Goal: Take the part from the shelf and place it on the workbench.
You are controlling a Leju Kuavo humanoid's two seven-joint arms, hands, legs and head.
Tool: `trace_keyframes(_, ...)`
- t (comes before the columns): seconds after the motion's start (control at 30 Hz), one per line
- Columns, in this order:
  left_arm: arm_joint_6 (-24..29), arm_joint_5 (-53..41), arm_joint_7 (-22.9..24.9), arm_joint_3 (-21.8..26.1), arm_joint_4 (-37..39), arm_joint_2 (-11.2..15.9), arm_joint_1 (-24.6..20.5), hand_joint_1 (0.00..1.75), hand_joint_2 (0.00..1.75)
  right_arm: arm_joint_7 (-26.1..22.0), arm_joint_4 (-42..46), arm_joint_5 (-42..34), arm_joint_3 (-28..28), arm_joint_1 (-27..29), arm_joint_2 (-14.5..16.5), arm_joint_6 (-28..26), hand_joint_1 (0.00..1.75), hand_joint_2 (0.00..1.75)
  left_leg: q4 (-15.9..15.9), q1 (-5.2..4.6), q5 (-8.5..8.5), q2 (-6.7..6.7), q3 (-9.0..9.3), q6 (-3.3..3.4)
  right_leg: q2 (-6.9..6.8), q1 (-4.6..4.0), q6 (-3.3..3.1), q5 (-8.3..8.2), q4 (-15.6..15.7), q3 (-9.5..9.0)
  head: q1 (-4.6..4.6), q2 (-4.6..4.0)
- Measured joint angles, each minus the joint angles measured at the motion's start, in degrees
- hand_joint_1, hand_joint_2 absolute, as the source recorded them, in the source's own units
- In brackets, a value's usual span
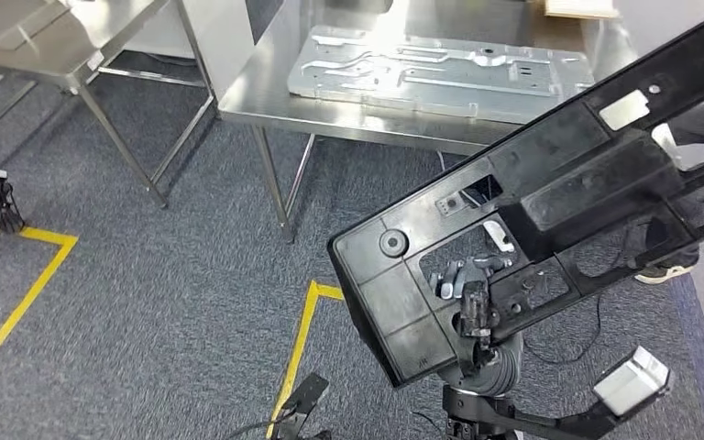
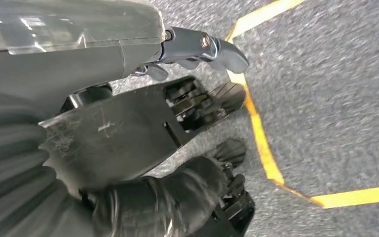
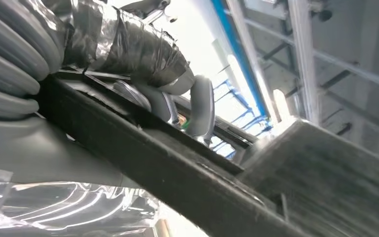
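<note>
Black part (image 1: 550, 211) gripped by right hand only, left hand (image 1: 481, 316), right hand (image 3: 143, 64), steel workbench (image 1: 266, 101) ahead bearing metal panel (image 1: 440, 73)

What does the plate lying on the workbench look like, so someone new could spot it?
Start at the steel workbench at the top of the head view. Flat on it lies a wide silver metal plate, stamped with ribs and cut-outs. Unlike the black plastic part carried in front, it is pale, shiny and resting on the bench.
</note>
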State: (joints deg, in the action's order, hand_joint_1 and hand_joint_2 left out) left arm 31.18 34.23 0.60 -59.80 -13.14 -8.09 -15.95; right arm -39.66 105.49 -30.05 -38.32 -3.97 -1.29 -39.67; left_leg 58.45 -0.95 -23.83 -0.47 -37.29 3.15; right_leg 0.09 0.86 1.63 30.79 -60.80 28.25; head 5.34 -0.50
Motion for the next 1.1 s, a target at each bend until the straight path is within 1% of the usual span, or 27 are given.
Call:
trace_keyframes(0.03,0.0,0.0,0.0,0.0,0.0,0.0,-0.1,0.0,1.75,0.0,0.0,0.0,0.0,0.0,0.0,0.0,1.75,1.75,-0.3,0.04,-0.23,-0.06,0.94,0.34,-0.02,0.03,0.11,-0.08,-2.4,1.26,-0.14,0.01)
trace_keyframes(0.07,0.0,-0.1,0.0,0.0,0.0,-0.1,-0.1,0.0,1.75,0.0,0.0,0.0,0.0,0.0,0.0,0.0,1.75,1.75,-0.6,0.07,-0.59,-0.1,1.73,0.6,0.0,0.07,0.21,0.4,-5.7,3.28,-0.25,0.01)
trace_keyframes(0.1,0.0,-0.1,0.0,0.0,0.0,-0.1,-0.1,0.0,1.75,0.0,0.0,0.1,0.0,0.0,0.0,0.0,1.75,1.75,-0.7,0.04,-1.15,-0.12,2.4,0.79,0.01,0.02,0.32,1.63,-9.2,5.78,-0.36,0.0)
trace_keyframes(0.13,0.0,-0.1,0.0,0.0,0.0,0.0,-0.1,0.0,1.75,0.0,0.0,0.1,0.0,0.0,0.0,0.0,1.75,1.75,-0.7,0.0,-1.79,-0.16,3.06,0.87,0.02,0.01,0.43,3.49,-12.2,8.29,-0.36,0.0)
trace_keyframes(0.17,0.0,-0.1,0.0,0.0,0.0,0.0,-0.1,0.0,1.75,0.0,0.0,0.1,0.0,0.1,0.0,0.0,1.75,1.75,-0.7,-0.02,-2.48,-0.25,3.83,0.87,0.02,0.02,0.59,5.32,-13.8,10.24,-0.37,-0.01)
trace_keyframes(0.2,0.0,0.0,0.0,0.0,0.0,0.0,0.0,0.0,1.75,0.1,0.0,0.1,0.0,0.1,0.0,0.0,1.75,1.75,-0.7,-0.04,-3.21,-0.39,4.75,0.85,0.02,0.03,0.68,6.36,-13.7,11.43,-0.38,-0.01)
trace_keyframes(0.23,-0.1,0.0,0.0,0.0,0.0,0.0,0.0,0.0,1.75,0.1,0.0,0.1,0.0,0.1,0.0,0.0,1.75,1.75,-0.6,-0.04,-3.96,-0.55,5.78,0.82,0.01,0.05,0.72,5.94,-11.8,11.75,-0.4,-0.01)
trace_keyframes(0.27,-0.1,0.0,0.0,0.0,0.0,-0.1,0.0,0.0,1.75,0.1,0.0,0.1,0.0,0.1,0.0,0.0,1.75,1.75,-0.6,-0.04,-4.76,-0.68,6.84,0.75,0.02,0.05,0.71,3.82,-8.7,11.46,-0.43,-0.01)
trace_keyframes(0.3,-0.1,0.0,0.0,0.0,0.0,-0.1,0.1,0.0,1.75,0.1,-0.1,0.1,0.0,0.1,0.0,0.0,1.75,1.75,-0.5,-0.07,-5.61,-0.79,7.73,0.6,0.07,0.01,0.56,-0.14,-4.9,11.11,-0.51,-0.01)
trace_keyframes(0.37,-0.1,0.0,0.0,0.0,0.0,-0.2,0.0,0.0,1.75,0.1,-0.2,0.1,0.1,0.1,-0.1,0.0,1.75,1.75,-0.5,-0.13,-7.14,-1.01,8.57,0.04,0.12,-0.32,0.01,-6.25,0.1,10.54,-0.57,0.0)
trace_keyframes(0.4,-0.1,0.0,0.0,0.0,0.0,-0.2,0.0,0.0,1.75,0.1,-0.2,0.1,0.1,0.2,-0.1,0.0,1.75,1.75,-0.4,-0.14,-7.57,-1.07,8.82,-0.3,0.17,-0.46,-0.36,-7.67,1.1,10.46,-0.6,0.0)
trace_keyframes(0.47,-0.1,0.0,0.0,0.0,0.0,-0.2,-0.2,0.0,1.75,0.1,-0.2,0.1,0.1,0.1,0.0,0.0,1.75,1.75,-0.1,-0.1,-7.74,-1.02,9.12,-0.93,0.26,-0.46,-1.09,-7.21,1.6,9.52,-0.5,0.0)
trace_keyframes(0.5,-0.1,0.0,0.0,0.0,0.0,-0.2,-0.2,0.0,1.75,0.1,-0.2,0.2,0.1,0.1,0.0,0.0,1.75,1.75,1.0,-0.09,-7.48,-0.86,9.0,-1.23,0.25,-0.31,-1.46,-6.89,1.9,8.79,-0.54,0.0)
trace_keyframes(0.53,-0.1,-0.1,0.0,0.0,0.0,-0.3,-0.2,0.0,1.75,0.1,-0.2,0.2,0.1,0.1,0.0,0.0,1.75,1.75,3.0,-0.02,-7.37,-0.67,8.02,-1.55,0.21,-0.2,-1.78,-6.52,2.1,7.91,-0.48,0.0)
trace_keyframes(0.6,-0.1,-0.1,0.0,0.0,0.0,-0.3,-0.2,0.0,1.75,0.1,-0.2,0.2,0.1,0.1,0.0,0.0,1.75,1.75,9.9,0.31,-8.57,-0.3,3.85,-2.25,0.08,-0.09,-2.19,-5.37,2.4,6.18,-0.46,-0.01)
trace_keyframes(0.63,-0.1,-0.1,0.0,0.0,0.0,-0.3,-0.2,0.0,1.75,0.2,-0.2,0.2,0.1,0.1,0.0,0.0,1.75,1.75,13.1,0.54,-10.12,-0.23,1.28,-2.55,0.06,-0.06,-2.23,-4.67,2.5,5.39,-0.43,-0.01)
trace_keyframes(0.67,-0.1,-0.1,0.0,0.0,0.0,-0.3,-0.1,0.0,1.75,0.2,-0.2,0.2,0.1,0.1,0.0,0.0,1.75,1.75,15.1,0.76,-11.8,-0.17,-0.93,-2.8,0.08,-0.02,-2.21,-3.93,2.5,4.55,-0.45,-0.01)
trace_keyframes(0.7,-0.1,-0.1,0.0,0.0,0.0,-0.3,0.0,0.0,1.75,0.2,-0.2,0.2,0.1,0.1,0.0,0.0,1.75,1.75,15.4,0.91,-12.9,-0.11,-2.38,-2.98,0.14,0.04,-2.15,-3.16,2.5,3.6,-0.42,-0.01)
trace_keyframes(0.73,-0.1,-0.1,0.0,0.0,0.0,-0.3,0.0,0.0,1.75,0.3,-0.3,0.2,0.1,0.1,0.0,0.0,1.75,1.75,14.0,1.01,-12.74,-0.05,-3.01,-3.07,0.19,0.12,-2.04,-2.34,2.5,2.51,-0.44,-0.01)
trace_keyframes(0.77,-0.1,-0.1,0.0,0.0,0.0,-0.3,0.0,0.0,1.75,0.3,-0.3,0.2,0.1,0.1,0.0,0.0,1.75,1.75,11.2,1.07,-10.85,0.02,-3.0,-3.09,0.22,0.21,-1.89,-1.46,2.5,1.31,-0.43,-0.01)
trace_keyframes(0.83,-0.1,-0.1,0.0,0.0,0.0,-0.3,0.1,0.0,1.75,0.5,-0.3,0.3,0.1,0.1,0.0,0.0,1.75,1.75,4.6,0.94,-3.61,0.22,-2.41,-2.9,0.31,0.3,-1.4,0.32,2.5,-0.65,-0.48,-0.01)
trace_keyframes(0.87,-0.1,-0.1,0.0,0.0,0.0,-0.2,0.1,0.0,1.75,0.5,-0.4,0.3,0.1,0.1,0.0,0.0,1.75,1.75,2.6,0.77,-0.82,0.25,-2.03,-2.69,0.38,0.27,-1.02,1.14,2.4,-1.29,-0.47,-0.01)
trace_keyframes(0.9,-0.1,-0.1,0.1,0.0,0.0,-0.2,0.2,0.0,1.75,0.7,-0.4,0.4,0.1,0.0,0.0,0.0,1.75,1.75,1.7,0.58,0.78,0.23,-1.74,-2.43,0.45,0.23,-0.6,1.72,2.5,-1.9,-0.5,-0.01)
trace_keyframes(1.0,-0.1,-0.1,0.1,0.0,0.0,-0.2,0.1,0.0,1.75,0.9,-0.5,0.4,0.1,0.0,0.0,0.0,1.75,1.75,0.9,0.49,0.17,-0.07,0.11,-1.36,0.44,0.26,0.34,1.4,1.2,-2.69,-0.47,0.0)
trace_keyframes(1.03,-0.1,-0.2,0.0,0.0,0.0,-0.2,0.0,0.0,1.75,0.9,-0.5,0.4,0.1,0.0,0.0,0.0,1.75,1.75,0.5,0.56,-0.21,-0.15,0.96,-1.05,0.39,0.28,0.47,1.12,-0.6,-1.88,-0.59,0.01)
trace_keyframes(1.07,-0.1,-0.2,0.0,0.0,0.0,-0.2,-0.2,0.0,1.75,0.9,-0.5,0.4,0.2,0.0,0.0,0.0,1.75,1.75,0.2,0.59,-0.6,-0.25,1.81,-0.81,0.33,0.29,0.54,1.45,-3.2,-0.43,-0.79,0.01)
trace_keyframes(1.1,-0.1,-0.2,0.0,0.0,0.0,-0.2,-0.2,0.0,1.75,0.9,-0.5,0.4,0.2,0.0,0.0,0.0,1.75,1.75,0.0,0.59,-1.15,-0.31,2.59,-0.65,0.29,0.24,0.56,2.42,-6.4,1.79,-0.99,0.02)
